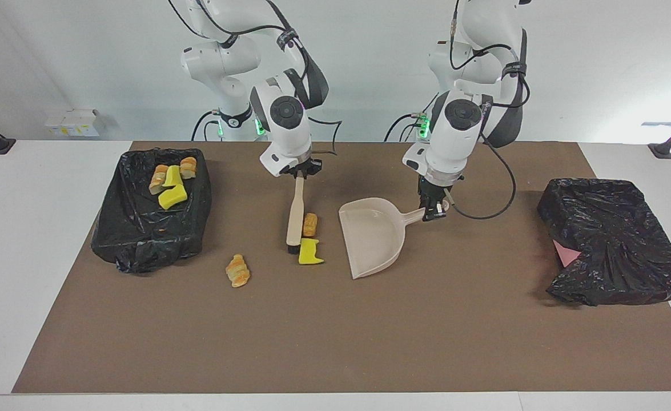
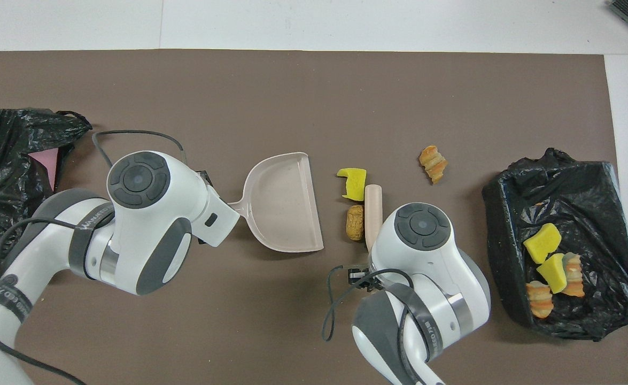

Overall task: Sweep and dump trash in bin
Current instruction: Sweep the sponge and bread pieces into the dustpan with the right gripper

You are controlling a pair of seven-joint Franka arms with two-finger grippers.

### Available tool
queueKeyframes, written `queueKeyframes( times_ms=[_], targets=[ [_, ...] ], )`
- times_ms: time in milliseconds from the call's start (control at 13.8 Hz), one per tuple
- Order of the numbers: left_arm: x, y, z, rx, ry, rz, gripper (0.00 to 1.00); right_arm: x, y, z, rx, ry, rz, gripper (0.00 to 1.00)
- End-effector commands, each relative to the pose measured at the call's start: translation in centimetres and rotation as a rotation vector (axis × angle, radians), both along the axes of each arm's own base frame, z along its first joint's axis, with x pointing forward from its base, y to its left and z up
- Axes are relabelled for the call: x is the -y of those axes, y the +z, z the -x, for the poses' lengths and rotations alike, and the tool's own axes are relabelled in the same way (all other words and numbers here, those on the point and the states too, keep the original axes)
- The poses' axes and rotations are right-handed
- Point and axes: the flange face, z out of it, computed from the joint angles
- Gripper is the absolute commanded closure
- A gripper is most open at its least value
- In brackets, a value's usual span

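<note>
The right gripper (image 1: 300,172) is clamped on the top of a wooden hand brush (image 1: 295,216), whose bristle end rests on the brown mat (image 1: 335,337). Touching the brush on the side toward the left arm lie a tan bread chunk (image 1: 310,224) and, just farther from the robots, a yellow sponge piece (image 1: 310,252). Just beside them sits a beige dustpan (image 1: 371,237), its handle gripped by the left gripper (image 1: 433,209). A croissant-shaped chunk (image 1: 237,270) lies apart, between the brush and a black-lined bin (image 1: 141,234) holding four more pieces. Another black bag (image 1: 615,251) with a pink scrap (image 1: 565,253) lies at the left arm's end.
</note>
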Motion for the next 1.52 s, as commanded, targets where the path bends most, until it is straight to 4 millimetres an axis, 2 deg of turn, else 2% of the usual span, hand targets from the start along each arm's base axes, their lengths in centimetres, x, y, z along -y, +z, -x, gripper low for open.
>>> queueKeyframes(
  times_ms=[0, 72, 145, 434, 650, 795, 1012, 1229, 1445],
  targets=[
    [1.7, -1.6, 0.6, 0.028, -0.014, -0.003, 1.00, -1.1, 1.0, 0.2, -0.021, 0.039, -0.080, 1.00],
    [1.9, -1.6, 0.6, 0.034, -0.014, 0.001, 1.00, -2.4, 1.2, 0.7, -0.019, 0.053, -0.098, 1.00],
    [2.9, -1.8, 1.1, 0.036, -0.036, 0.002, 1.00, -3.3, 1.7, 0.8, -0.011, 0.068, -0.106, 1.00],
    [4.0, -2.1, 1.3, 0.057, -0.041, 0.015, 1.00, -6.0, 3.5, -0.3, 0.010, 0.096, -0.131, 1.00],
    [4.1, -2.2, 1.1, 0.066, -0.040, 0.023, 1.00, -7.2, 6.0, -2.3, 0.012, 0.115, -0.134, 1.00],
    [4.1, -2.2, 1.1, 0.065, -0.037, 0.021, 1.00, -6.7, 7.4, -3.2, 0.035, 0.131, -0.108, 1.00],
    [4.1, -2.4, 1.3, 0.054, -0.043, 0.015, 1.00, -3.8, 7.4, -4.7, 0.057, 0.156, -0.014, 1.00],
    [4.0, -2.5, 1.5, 0.047, -0.048, 0.011, 1.00, 2.3, 7.0, -7.9, 0.081, 0.201, 0.080, 1.00],
    [4.2, -2.6, 1.8, 0.042, -0.015, 0.011, 1.00, 9.5, 6.0, -11.4, 0.081, 0.237, 0.148, 1.00]
  ],
)
